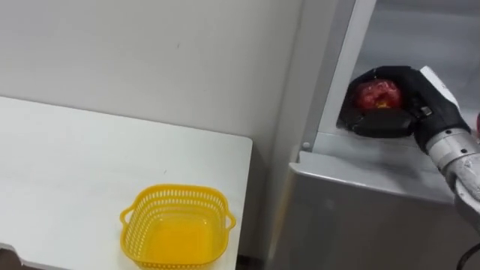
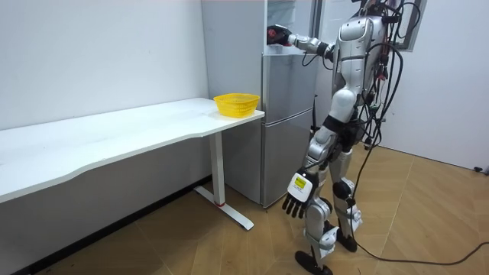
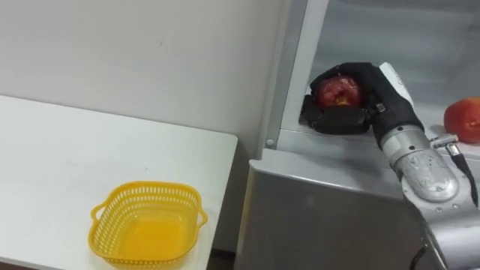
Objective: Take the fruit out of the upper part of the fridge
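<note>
A white table (image 1: 60, 172) along the pale wall (image 1: 150, 52) ends just beside the grey fridge (image 3: 322, 217), with a yellow basket (image 1: 180, 190) near its lower-right corner. In the upper right, inside the open top compartment (image 3: 405, 30), the right hand (image 1: 412, 90) curls round a red apple (image 1: 379, 94), with another red fruit (image 3: 463, 120) at the right edge. The left hand (image 2: 296, 197) hangs slack-fingered over open wooden floor (image 2: 191, 244).

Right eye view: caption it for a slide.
Right hand grips red apple in upper fridge; yellow basket on white table.
</note>
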Controlling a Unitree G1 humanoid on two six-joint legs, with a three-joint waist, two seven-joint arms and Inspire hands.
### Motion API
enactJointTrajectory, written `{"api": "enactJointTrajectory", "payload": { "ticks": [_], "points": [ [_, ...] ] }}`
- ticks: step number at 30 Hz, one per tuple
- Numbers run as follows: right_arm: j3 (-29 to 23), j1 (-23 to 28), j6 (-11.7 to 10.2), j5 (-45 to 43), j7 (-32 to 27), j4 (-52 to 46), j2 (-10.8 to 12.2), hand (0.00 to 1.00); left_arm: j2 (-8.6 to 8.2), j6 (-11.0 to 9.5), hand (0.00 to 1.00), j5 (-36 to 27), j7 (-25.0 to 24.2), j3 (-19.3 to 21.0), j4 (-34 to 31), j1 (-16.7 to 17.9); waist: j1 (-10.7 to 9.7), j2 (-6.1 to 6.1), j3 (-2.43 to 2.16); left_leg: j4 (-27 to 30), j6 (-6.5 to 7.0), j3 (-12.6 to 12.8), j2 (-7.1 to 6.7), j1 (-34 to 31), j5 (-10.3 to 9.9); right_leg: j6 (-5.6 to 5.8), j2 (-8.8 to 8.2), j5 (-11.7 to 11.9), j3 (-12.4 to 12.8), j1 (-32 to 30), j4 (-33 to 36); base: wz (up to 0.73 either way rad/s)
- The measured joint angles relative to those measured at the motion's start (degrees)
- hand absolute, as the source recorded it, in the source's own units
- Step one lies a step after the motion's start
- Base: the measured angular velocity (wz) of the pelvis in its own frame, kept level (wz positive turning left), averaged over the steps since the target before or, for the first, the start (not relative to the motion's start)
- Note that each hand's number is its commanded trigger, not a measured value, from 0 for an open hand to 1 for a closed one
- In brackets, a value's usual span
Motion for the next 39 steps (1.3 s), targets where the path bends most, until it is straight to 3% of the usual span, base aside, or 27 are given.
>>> {"api": "enactJointTrajectory", "payload": {
  "ticks": [3,12,14,17,19,25,28,34,39],
  "points": [
    [-0.07,2.59,1.08,-1.51,-2.17,-5.4,0.18,1.0,-0.18,-0.11,0.0,-0.09,1.07,-1.09,0.11,0.05,-0.06,0.55,-0.13,-0.04,0.0,0.3,0.0,-0.22,0.0,0.0,0.07,0.0,1.49,-0.47,0.01,-0.05],
    [0.65,11.98,0.98,-4.17,-4.89,-24.53,2.81,1.0,-0.62,-1.49,0.0,-0.11,3.52,-2.13,0.97,0.63,-1.37,2.41,-0.71,-0.85,0.02,2.28,0.11,-0.37,0.02,0.02,0.14,-0.01,4.17,-1.75,0.03,-0.11],
    [0.87,14.41,0.78,-2.43,-4.37,-28.49,4.02,1.0,-0.69,-2.43,0.0,-0.1,3.53,-2.14,1.04,1.21,-1.51,2.43,-0.68,-1.03,0.03,2.83,0.11,0.2,0.02,0.01,0.13,-0.01,4.66,-1.66,0.06,-0.16],
    [1.31,14.93,0.46,-0.53,-4.35,-30.25,4.1,1.0,-0.78,-3.16,0.0,-0.15,3.53,-2.24,1.03,1.11,-1.77,2.41,-0.66,-1.06,0.03,3.01,0.1,0.5,0.01,0.01,0.07,-0.01,4.73,-1.46,0.12,-0.04],
    [1.32,15.18,0.36,-0.31,-4.25,-33.48,5.9,1.0,-0.85,-3.96,0.0,-0.14,3.44,-2.25,1.27,1.22,-2.13,2.57,-0.54,-0.96,0.03,3.01,0.12,0.48,0.01,0.01,0.12,-0.01,5.06,-1.47,0.1,0.0],
    [1.36,16.78,-3.13,0.96,-2.43,-40.0,11.36,1.0,-1.24,-4.01,0.0,-0.03,2.92,-3.76,2.12,1.48,-3.31,3.72,0.11,-0.82,-0.01,2.97,0.39,-0.29,-0.12,-0.02,0.41,0.01,4.64,-1.61,0.16,0.0],
    [1.64,17.87,-5.03,0.76,-2.67,-40.07,13.7,1.0,-1.59,-4.66,0.0,-0.03,2.49,-4.43,3.36,1.31,-3.36,4.04,-0.1,-0.45,-0.05,2.99,0.56,-0.54,-0.12,-0.32,0.59,0.22,4.62,-1.74,0.19,0.0],
    [2.67,18.72,-8.52,-0.93,-3.33,-40.33,15.42,1.0,-1.76,-6.32,0.0,-0.08,1.35,-4.97,3.5,1.36,-3.59,4.58,-0.32,-0.44,-0.09,3.11,0.58,-0.46,-0.05,-0.4,0.61,0.28,4.66,-1.73,0.25,0.0],
    [4.71,20.26,-9.91,-4.86,-3.18,-43.17,15.42,1.0,-1.85,-7.52,0.0,-0.15,0.74,-4.97,4.36,0.89,-3.86,4.64,-0.41,-0.46,-0.09,3.1,0.58,-0.47,-0.05,-0.4,0.61,0.28,4.66,-1.72,0.22,0.0]
  ]
}}
